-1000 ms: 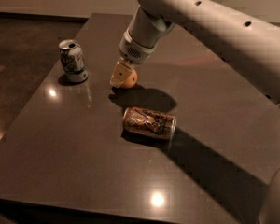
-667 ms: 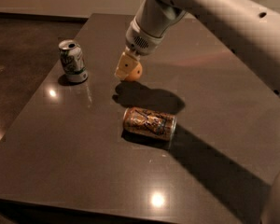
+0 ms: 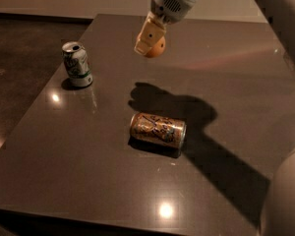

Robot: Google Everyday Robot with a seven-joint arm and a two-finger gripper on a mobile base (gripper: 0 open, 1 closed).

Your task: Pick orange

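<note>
The orange (image 3: 156, 47) is a small round orange fruit, held in the air above the back part of the dark table (image 3: 88, 161). My gripper (image 3: 150, 41) comes down from the top of the view and is shut on the orange, with a pale yellow finger (image 3: 146, 37) covering its left side. The fruit hangs well above the tabletop, and its shadow falls on the table below it.
An orange-brown patterned drink can (image 3: 157, 130) lies on its side near the table's middle. A green and white can (image 3: 77, 64) stands upright at the left. My white arm crosses the top right, and part of my body shows at the lower right corner.
My gripper has lifted the orange off the table and moved it up and slightly to the right. Both cans have stayed where they were.
</note>
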